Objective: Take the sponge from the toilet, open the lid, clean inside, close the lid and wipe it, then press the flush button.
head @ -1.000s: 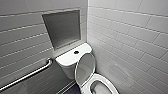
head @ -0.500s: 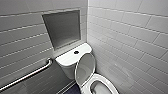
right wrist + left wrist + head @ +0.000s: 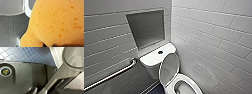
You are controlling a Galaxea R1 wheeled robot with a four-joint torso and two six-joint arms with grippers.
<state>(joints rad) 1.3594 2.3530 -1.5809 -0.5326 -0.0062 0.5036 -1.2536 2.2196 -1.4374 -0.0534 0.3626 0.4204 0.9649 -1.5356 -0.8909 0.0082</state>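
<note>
The white toilet (image 3: 185,83) stands in the corner with its oval lid (image 3: 169,68) raised and leaning back against the tank (image 3: 151,60). The round dark flush button (image 3: 160,52) sits in the middle of the tank top. The bowl is open at the lower right of the head view. The orange sponge (image 3: 56,22) looms large and porous in the right wrist view. My right gripper (image 3: 60,45) is shut on it, showing as a dark edge beneath it. My left gripper is open and holds nothing.
A metal grab bar (image 3: 111,75) runs along the grey tiled wall left of the toilet. A square recess (image 3: 146,28) is set in that wall above the tank. White tiled wall (image 3: 214,42) closes the right side. Blue floor tiles (image 3: 31,54) lie under the left arm.
</note>
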